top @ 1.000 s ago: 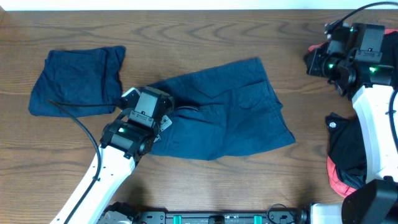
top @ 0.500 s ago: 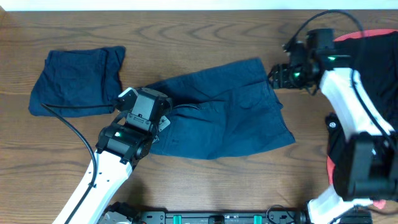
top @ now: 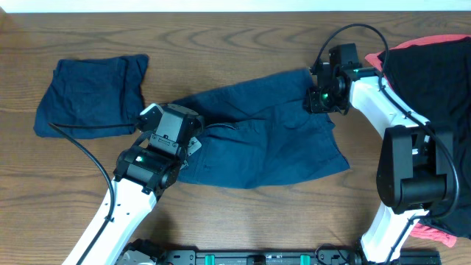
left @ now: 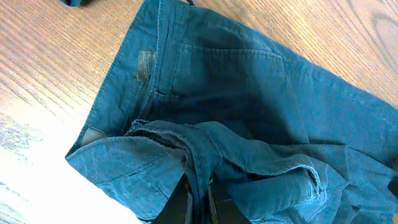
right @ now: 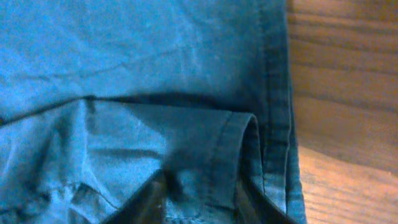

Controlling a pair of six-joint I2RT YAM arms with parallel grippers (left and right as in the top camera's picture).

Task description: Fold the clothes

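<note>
Dark navy shorts lie spread across the middle of the wooden table. My left gripper is shut on a bunched fold near the waistband; in the left wrist view its fingers pinch that fold, with the label beyond. My right gripper is at the shorts' upper right leg hem. In the right wrist view its fingers are apart, straddling a raised fold of the hem. A second pair of navy shorts lies folded at the far left.
A pile of black and red clothes lies at the right edge, under and behind the right arm. The left arm's black cable trails over the folded shorts. Bare wood shows along the front and back of the table.
The right arm swung in from the far right and brought its gripper down onto the spread shorts' upper right hem. The left arm and its grip have not moved.
</note>
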